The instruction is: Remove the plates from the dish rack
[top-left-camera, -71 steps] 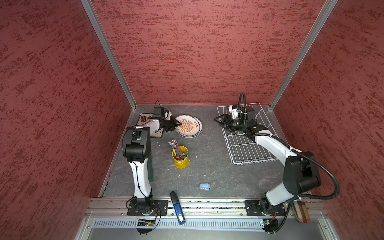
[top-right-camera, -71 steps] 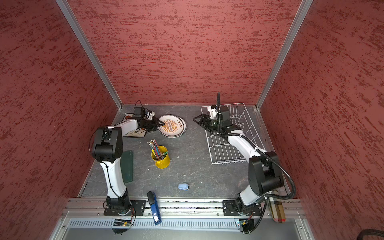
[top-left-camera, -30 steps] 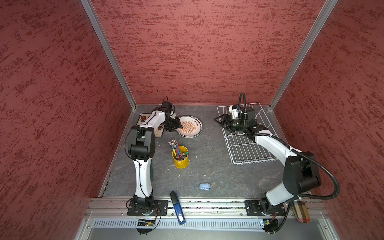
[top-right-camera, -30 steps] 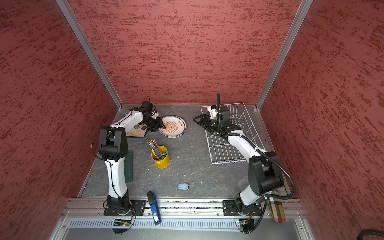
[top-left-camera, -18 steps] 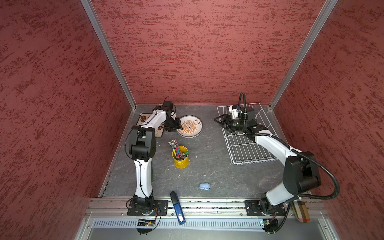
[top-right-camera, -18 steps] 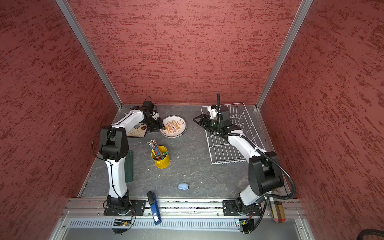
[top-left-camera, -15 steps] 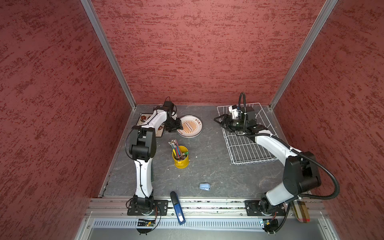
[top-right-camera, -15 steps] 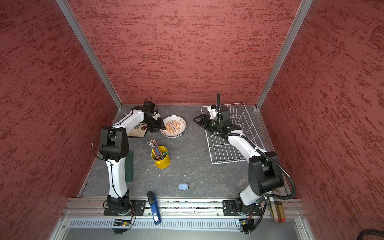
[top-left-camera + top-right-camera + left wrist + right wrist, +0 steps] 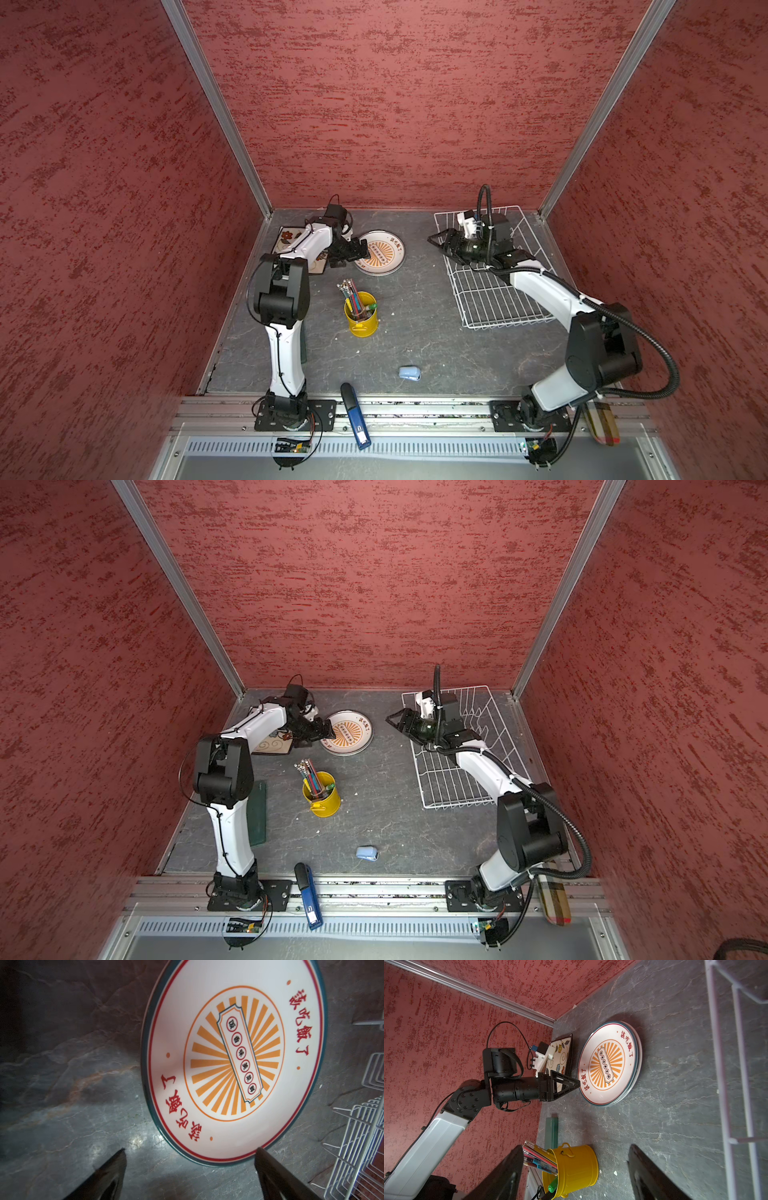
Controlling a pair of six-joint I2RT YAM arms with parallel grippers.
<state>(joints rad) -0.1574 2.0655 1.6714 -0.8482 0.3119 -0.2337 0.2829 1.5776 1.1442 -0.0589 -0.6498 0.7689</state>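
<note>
- Round white plate with orange sunburst centre and dark rim [image 9: 232, 1059] lies flat, face up, on another plate on the grey stone-look counter [image 9: 415, 324], before the left end effector [image 9: 190, 1151], whose fingers stand wide apart, empty.
- One fingertip [image 9: 268, 1163] overlaps its near rim; a low retreat could snag and skid it into the square flowered cream plate [image 9: 560, 1057] alongside.
- Round, so no long axis; its printed banner [image 9: 240, 1057] points at that end effector.
- Right end effector [image 9: 441, 246], fingers apart and empty, hovers at the white wire dish rack [image 9: 494, 299].
</note>
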